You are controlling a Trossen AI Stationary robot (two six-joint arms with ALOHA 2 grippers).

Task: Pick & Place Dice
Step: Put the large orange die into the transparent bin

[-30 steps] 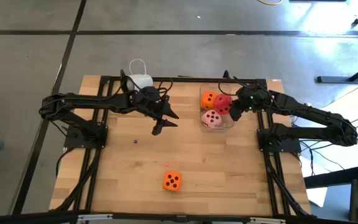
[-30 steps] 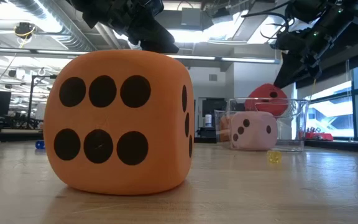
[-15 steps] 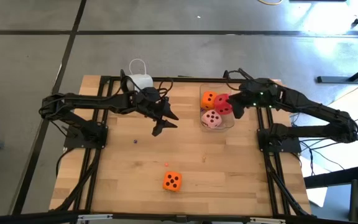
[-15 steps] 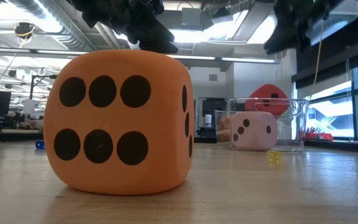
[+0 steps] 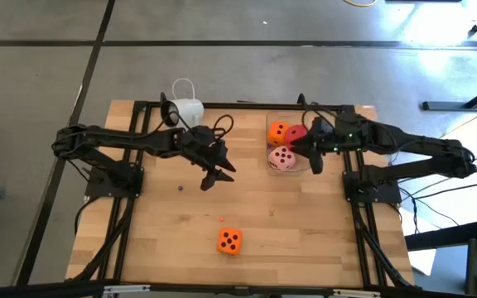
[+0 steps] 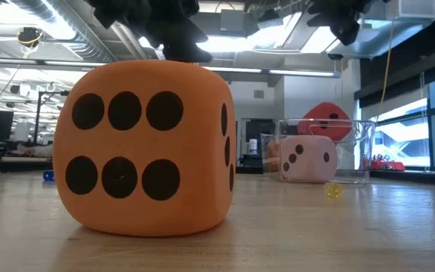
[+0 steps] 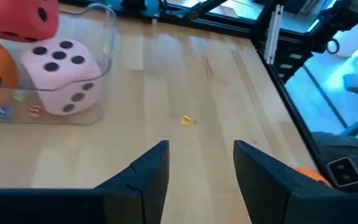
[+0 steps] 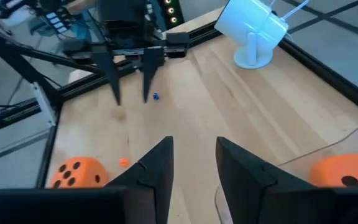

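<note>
One orange die (image 5: 229, 240) sits alone on the table near its near edge and fills the low view (image 6: 146, 147). A clear container (image 5: 303, 165) at the far right holds an orange die (image 5: 278, 132), a pink die (image 5: 282, 157) and a red die (image 5: 296, 136). The red die rests on top of the others (image 6: 327, 115). My left gripper (image 5: 215, 176) hangs open over the middle of the table, its fingers (image 7: 148, 171) pointing toward the container (image 7: 107, 59). My right gripper (image 5: 308, 154) hovers open at the container's right side, raised above it and facing the table's left (image 8: 194, 152).
A white camera on a stand (image 5: 186, 108) is at the far edge. Tiny dice lie on the wood: blue (image 5: 180, 188), orange (image 5: 221, 218) and yellow (image 7: 186, 120). Black frame rails run along both sides. Bare wood lies between the lone die and the container.
My right gripper has risen from beside the container's rim and has turned toward the table's left, staying open. My left gripper has drifted slightly toward the near edge. The dice have stayed where they were.
</note>
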